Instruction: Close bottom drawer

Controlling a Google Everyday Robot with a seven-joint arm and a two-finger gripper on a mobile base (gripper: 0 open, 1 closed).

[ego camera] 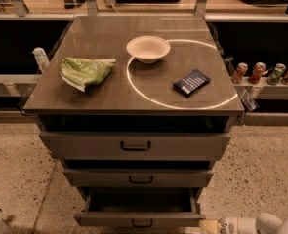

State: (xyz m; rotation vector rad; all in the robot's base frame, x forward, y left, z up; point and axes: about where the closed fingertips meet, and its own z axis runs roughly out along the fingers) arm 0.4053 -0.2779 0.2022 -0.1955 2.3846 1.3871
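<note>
— How many drawers does the cabinet [99, 101] have?
— Three: one top drawer [85, 145], one middle drawer [94, 178], and one bottom drawer [104, 221] at the lower middle of the frame. Each has one handle, so there are three handles.
— And on top?
— One bowl [148, 48], one green bag [86, 71], one dark blue packet [191, 82], and one bright ring [127, 77] of light.
— Any cans?
— Four cans [239, 72], in a row at the right edge of the frame. There is also one pale bottle [40, 57] at the left.
— Grippers?
— One gripper [207, 225], in the lower right corner of the frame, just beside the bottom drawer's front.
</note>
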